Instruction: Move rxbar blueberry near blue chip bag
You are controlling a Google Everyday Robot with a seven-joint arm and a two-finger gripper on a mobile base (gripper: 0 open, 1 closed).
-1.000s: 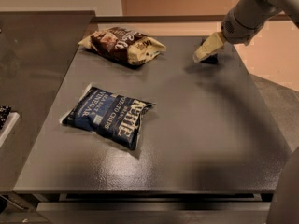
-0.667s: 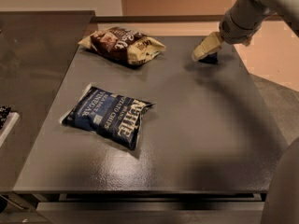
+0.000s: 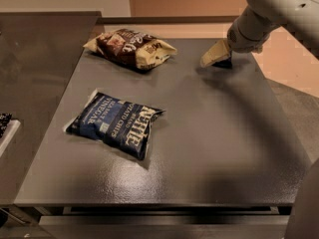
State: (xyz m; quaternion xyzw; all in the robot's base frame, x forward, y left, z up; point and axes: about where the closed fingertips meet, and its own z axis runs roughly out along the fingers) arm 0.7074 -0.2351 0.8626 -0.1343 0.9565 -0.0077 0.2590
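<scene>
The blue chip bag (image 3: 113, 124) lies flat on the grey table, left of centre, with white lettering facing up. My gripper (image 3: 216, 57) is down at the far right part of the table, tilted low over a small dark flat item (image 3: 224, 62) that looks like the rxbar blueberry. Most of that item is hidden beneath the gripper. The gripper is open and does not hold it. The gripper and bar are far from the blue bag, up and to the right of it.
A brown and cream chip bag (image 3: 132, 48) lies at the far left of the table (image 3: 214, 143). A dark counter (image 3: 35, 59) adjoins the table's left side. My arm (image 3: 269, 14) comes in from the top right.
The arm has shifted slightly and the gripper sits a touch lower and further left at the same far right spot. Both bags are unmoved.
</scene>
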